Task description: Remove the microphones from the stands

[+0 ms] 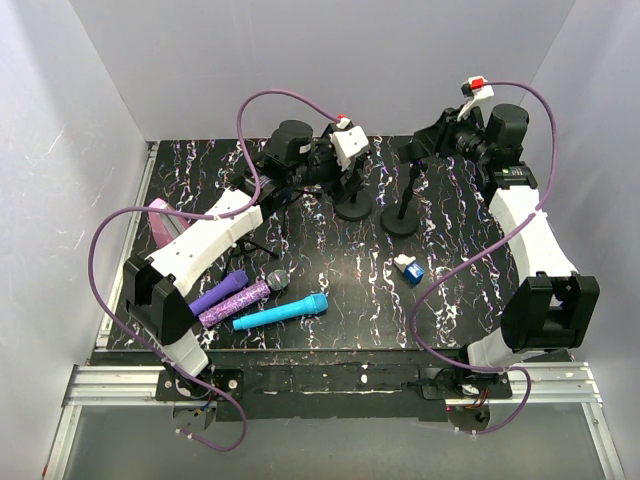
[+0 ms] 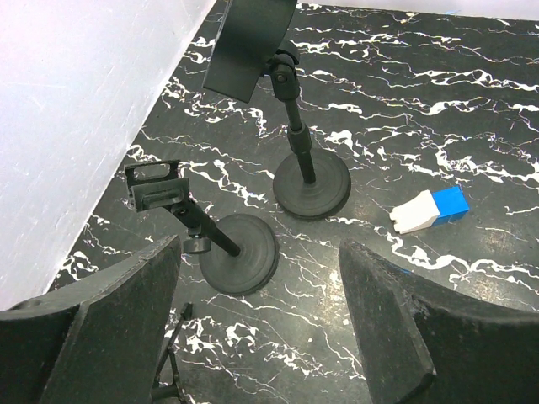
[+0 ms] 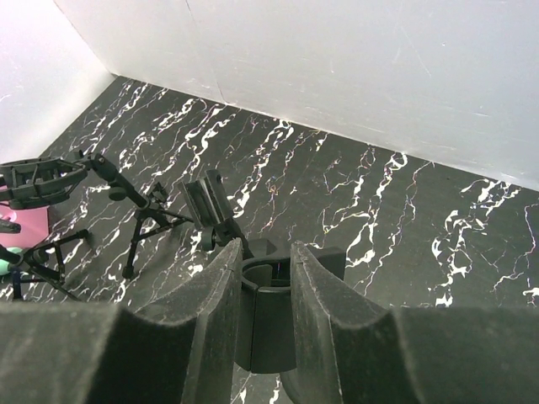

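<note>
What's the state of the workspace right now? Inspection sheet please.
Surface: black marbled table; no spills seen.
Job's things: left stand and right stand, both round-based with empty clips. The purple microphone, glittery microphone and cyan microphone lie front left.
Clutter: blue-white block; tripod stand; pink object.
Grippers: left gripper open above the left stand; right gripper shut on the right stand's clip.
Cables: purple cables loop off both arms; none seen snagged.
Surroundings: white walls on three sides; aluminium rail at the near edge.
</note>
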You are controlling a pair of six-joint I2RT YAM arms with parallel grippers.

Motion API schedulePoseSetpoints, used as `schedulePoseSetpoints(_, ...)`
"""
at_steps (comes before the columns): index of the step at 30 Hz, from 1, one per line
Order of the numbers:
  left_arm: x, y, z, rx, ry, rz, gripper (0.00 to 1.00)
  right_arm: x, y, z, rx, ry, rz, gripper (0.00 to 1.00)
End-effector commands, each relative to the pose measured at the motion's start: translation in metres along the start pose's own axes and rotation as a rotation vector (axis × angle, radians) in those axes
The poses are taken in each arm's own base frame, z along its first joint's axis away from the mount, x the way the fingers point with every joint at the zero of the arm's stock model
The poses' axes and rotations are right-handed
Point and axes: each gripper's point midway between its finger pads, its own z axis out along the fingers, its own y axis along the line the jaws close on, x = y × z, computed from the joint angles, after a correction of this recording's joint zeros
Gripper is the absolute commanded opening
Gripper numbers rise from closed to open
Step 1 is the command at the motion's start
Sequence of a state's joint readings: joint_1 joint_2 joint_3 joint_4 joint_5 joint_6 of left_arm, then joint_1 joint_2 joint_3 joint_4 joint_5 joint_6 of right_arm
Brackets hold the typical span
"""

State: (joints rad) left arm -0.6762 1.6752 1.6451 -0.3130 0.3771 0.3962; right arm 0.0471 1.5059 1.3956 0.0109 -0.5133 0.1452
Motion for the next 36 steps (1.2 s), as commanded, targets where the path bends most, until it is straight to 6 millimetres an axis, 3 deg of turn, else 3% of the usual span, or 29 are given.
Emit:
schedulePoseSetpoints(1, -0.024, -0.001, -0.02, -0.015, -0.05, 0.022, 0.75, 0.054, -0.007, -0.006, 0.036, 0.157, 0.082, 0.34)
schedulePoseSetpoints(23, -0.022, -0.002, -0.022, -0.016, -0.04, 0.021, 0.76, 0.091, -0.017, -0.005, 0.056, 0.225, 0.102, 0.32)
schedulePoseSetpoints(32, -0.018, -0.002, -0.025, -0.023, -0.031, 0.025, 0.76, 0.128, -0.021, -0.01, 0.072, 0.297, 0.123, 0.32)
schedulePoseSetpoints(36, -0.017, -0.003, -0.025, -0.021, -0.027, 0.024, 0.76, 0.134, -0.023, -0.011, 0.078, 0.311, 0.128, 0.31)
